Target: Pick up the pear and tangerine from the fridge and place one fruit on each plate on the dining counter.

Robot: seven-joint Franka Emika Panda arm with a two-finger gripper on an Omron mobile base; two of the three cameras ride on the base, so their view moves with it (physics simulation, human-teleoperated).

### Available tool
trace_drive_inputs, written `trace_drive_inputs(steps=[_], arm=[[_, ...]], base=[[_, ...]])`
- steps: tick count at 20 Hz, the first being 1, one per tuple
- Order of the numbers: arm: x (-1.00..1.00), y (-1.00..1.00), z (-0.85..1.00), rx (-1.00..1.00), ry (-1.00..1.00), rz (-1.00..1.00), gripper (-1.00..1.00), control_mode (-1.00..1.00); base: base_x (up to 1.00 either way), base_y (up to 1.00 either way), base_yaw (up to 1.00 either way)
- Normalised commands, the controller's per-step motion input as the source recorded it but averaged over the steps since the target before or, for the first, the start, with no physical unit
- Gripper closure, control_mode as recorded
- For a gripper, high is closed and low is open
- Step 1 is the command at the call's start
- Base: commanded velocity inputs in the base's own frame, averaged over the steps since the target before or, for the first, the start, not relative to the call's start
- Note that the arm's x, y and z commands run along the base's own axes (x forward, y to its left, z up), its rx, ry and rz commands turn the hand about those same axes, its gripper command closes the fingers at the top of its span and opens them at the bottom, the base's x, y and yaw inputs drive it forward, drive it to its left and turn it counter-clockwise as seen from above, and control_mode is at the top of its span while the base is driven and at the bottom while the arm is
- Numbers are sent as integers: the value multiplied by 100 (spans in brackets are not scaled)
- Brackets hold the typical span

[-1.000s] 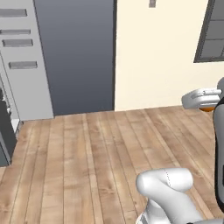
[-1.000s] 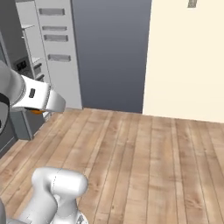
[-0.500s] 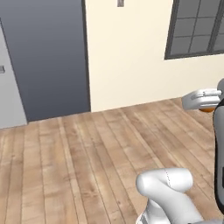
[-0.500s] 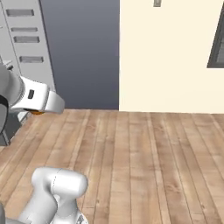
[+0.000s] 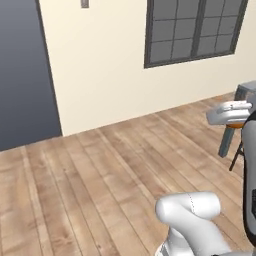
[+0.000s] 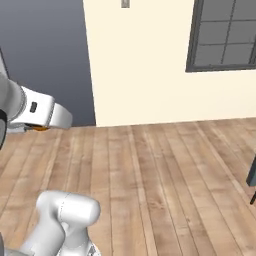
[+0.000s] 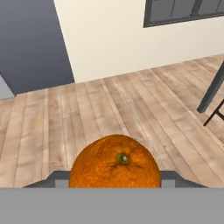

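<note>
Tangerine (image 7: 114, 162) is what you carry: in the hand view it sits between the tips of your pincer (image 7: 114, 175), bright orange, its small green stem scar facing the camera, and the pincer is clamped on it from both sides. Take the window (image 5: 194, 31) as your landmark. Far to its left in the left base view stands a dark grey panel (image 5: 22, 75), then the cream wall (image 5: 100, 70) with a small grey plate (image 5: 85, 3) high up, then the window itself with its dark frame and grid of panes. Below the window the wooden plank floor (image 5: 90, 180) runs toward you. To the lower right of the window your white hand holds a sliver of orange beneath it, in front of a dark-legged piece of furniture (image 5: 231, 137). In the right base view the same hand hangs well left of the window, against the dark panel.
</note>
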Motion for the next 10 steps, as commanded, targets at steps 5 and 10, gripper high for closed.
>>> trace_drive_inputs(steps=[5,10], arm=[[0,0,0,0,0,0,100,100],[0,0,0,0,0,0,100,100]], base=[[6,-90,-37],[15,-92,-38]])
